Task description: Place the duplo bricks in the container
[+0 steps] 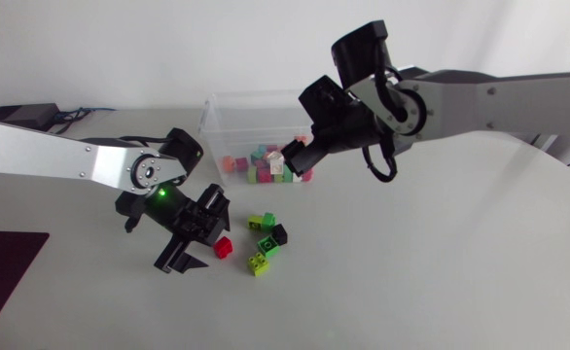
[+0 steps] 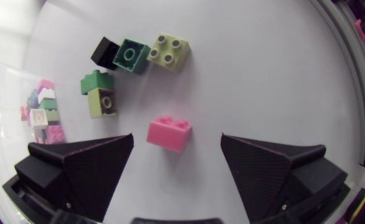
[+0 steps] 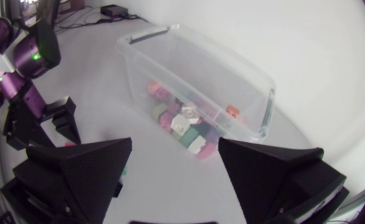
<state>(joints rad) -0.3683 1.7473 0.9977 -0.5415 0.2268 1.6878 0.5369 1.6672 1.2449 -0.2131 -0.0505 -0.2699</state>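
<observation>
A pale tabletop (image 1: 441,272) is seen carrying everything, and it is reached over by a left arm (image 1: 52,156) and a right arm (image 1: 499,97) coming in from opposite sides. A clear plastic container (image 1: 229,105) is set toward the back of the tabletop, and a heap of mixed bricks (image 3: 182,121) in pink, green, white and red is held on its floor. The right gripper (image 3: 175,143) is held above the container's near wall with its fingers spread wide, and nothing is gripped by it. The left gripper (image 2: 176,140) is held low over the tabletop in front of the container, also wide open, and nothing is clasped between its fingers. A pink brick (image 2: 169,132) is seen lying flat on the tabletop in the gap between those fingers, touched by neither. Ahead of the left gripper, a small cluster of loose bricks is left on the tabletop: a pale green brick (image 2: 169,51) is placed just beside a dark green brick (image 2: 131,55), which is touched by a black brick (image 2: 103,51), and nearer the container a green brick (image 2: 96,81) is pressed against an olive brick (image 2: 101,102).
</observation>
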